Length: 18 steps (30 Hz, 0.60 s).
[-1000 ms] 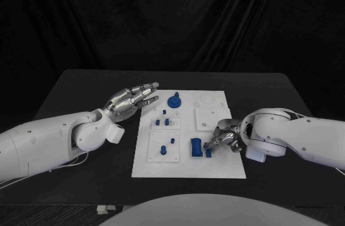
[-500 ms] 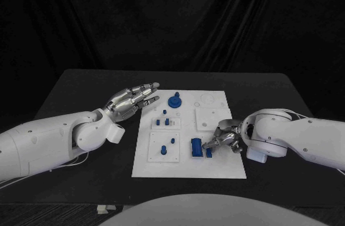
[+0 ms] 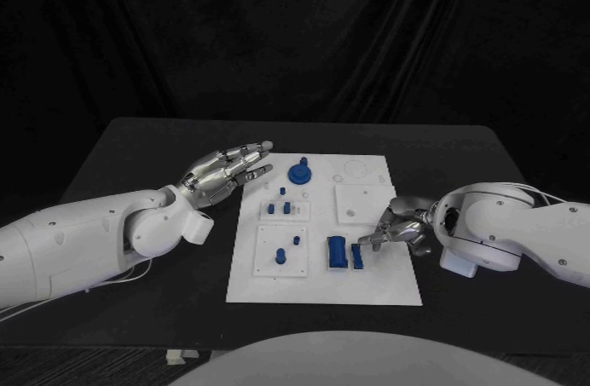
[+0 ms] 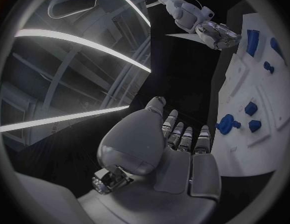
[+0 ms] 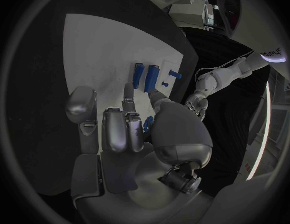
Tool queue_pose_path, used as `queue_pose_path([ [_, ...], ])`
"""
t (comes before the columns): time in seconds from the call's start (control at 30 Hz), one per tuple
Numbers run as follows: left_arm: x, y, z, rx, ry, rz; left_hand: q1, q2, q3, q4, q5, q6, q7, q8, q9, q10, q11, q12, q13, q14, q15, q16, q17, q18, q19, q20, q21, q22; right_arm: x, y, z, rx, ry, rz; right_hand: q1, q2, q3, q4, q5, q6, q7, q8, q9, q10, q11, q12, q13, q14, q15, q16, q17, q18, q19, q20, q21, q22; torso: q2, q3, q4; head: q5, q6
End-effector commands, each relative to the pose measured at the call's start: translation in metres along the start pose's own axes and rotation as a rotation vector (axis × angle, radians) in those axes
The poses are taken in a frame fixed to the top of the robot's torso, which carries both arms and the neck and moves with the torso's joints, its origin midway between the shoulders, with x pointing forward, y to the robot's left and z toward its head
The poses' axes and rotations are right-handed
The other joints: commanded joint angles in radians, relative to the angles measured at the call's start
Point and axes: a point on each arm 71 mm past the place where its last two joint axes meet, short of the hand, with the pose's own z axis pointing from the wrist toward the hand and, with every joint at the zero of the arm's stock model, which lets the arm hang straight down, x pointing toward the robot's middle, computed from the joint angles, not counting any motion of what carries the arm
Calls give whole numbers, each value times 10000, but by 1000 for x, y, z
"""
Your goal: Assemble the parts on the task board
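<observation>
Item, black tabletop [image 3: 147, 147]: I see the white rectangular task board [image 3: 322, 279] lying at its middle.

Item, blue plastic parts: a round knobbed piece [image 3: 299, 174] at the far end, small pegs [image 3: 280, 207] mid-board, a taller rectangular block [image 3: 334, 251] with a slimmer block [image 3: 358, 256] just beside it near the right edge. I judge assembly partly done (several recesses look bare).

Item, left hand [image 3: 226, 171]: empty, fingers spread, hovering beside the board's far left corner.

Item, right hand [image 3: 400, 230]: fingers curled near the slimmer block; whether they grip anything I cannot tell.
</observation>
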Motion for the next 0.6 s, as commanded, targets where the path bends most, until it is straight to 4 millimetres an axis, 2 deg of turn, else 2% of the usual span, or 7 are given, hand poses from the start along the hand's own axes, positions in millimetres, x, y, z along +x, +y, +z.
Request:
queue_pose_path([
  [0.03,2,0,0,76,135,-107,50,-57,2,-54,44,-2,61,8,1,-7,80,-32,2,11,66,16,-9,107,-9,52,42,9,-4,2,-4,-272,-313,-217,424,42,-206,-59,165,-72,-162,1035,848,1023,-162,26,2630,389,-113,33,36,176,3,-121,2,1151,-6,1,-2,-30,1],
  [0.07,2,0,1,74,138,-108,50,-57,2,-54,44,-2,61,8,1,-7,80,-32,2,11,66,16,-9,107,-9,52,42,9,-4,2,-4,-241,-216,-301,610,99,-367,-30,176,-413,-237,1757,1534,1023,-223,26,2630,384,-135,34,14,177,15,-196,3,1158,-9,1,-3,-28,1],
  [0.17,2,1,1,68,145,-113,50,-45,17,-61,50,4,63,13,3,-1,83,-23,4,12,70,20,-7,107,-8,57,42,10,-2,1,-4,-158,40,-474,836,149,-645,111,36,-824,-383,3009,2691,1023,-330,26,2630,363,-232,-2,-109,168,9,-227,-86,1146,-16,1,3,-18,1],
  [0.4,1,1,0,47,129,-107,50,-45,17,-61,50,4,63,13,3,-1,83,-23,4,12,70,20,-7,107,-8,57,42,10,10,-6,2,42,547,-642,1027,228,-1032,445,-125,-1303,-576,4668,4364,1023,-499,26,2630,361,-357,-5,-159,170,23,-337,-142,1150,-14,3,-2,-2,1],
  [0.47,1,1,0,43,128,-107,50,-45,17,-61,50,4,63,13,3,-1,83,-23,4,12,70,20,-7,107,-8,57,42,10,13,-7,3,79,621,-706,1088,239,-1134,508,-181,-636,-660,6141,5568,1023,-562,26,2630,357,-417,-10,-184,171,29,-381,-152,1152,-12,-2,9,-15,1],
  [0.5,1,1,0,41,130,-109,50,-45,17,-61,50,4,63,13,3,-1,83,-23,4,12,70,20,-7,107,-8,57,42,10,14,-8,4,89,642,-734,1159,225,-1196,514,-246,6,-710,7180,6362,1023,-612,26,2630,347,-438,-29,-237,177,27,-413,-184,1145,-15,-5,8,-12,1],
  [0.6,1,1,0,31,138,-115,50,-44,18,-62,51,5,64,14,3,-1,84,-22,4,13,70,22,-7,107,-7,57,43,10,18,-9,7,108,705,-804,1206,213,-1271,548,-389,309,-749,7734,6834,1023,-641,26,2630,344,-467,-36,-259,175,27,-436,-206,1142,-4,-7,7,7,1],
])
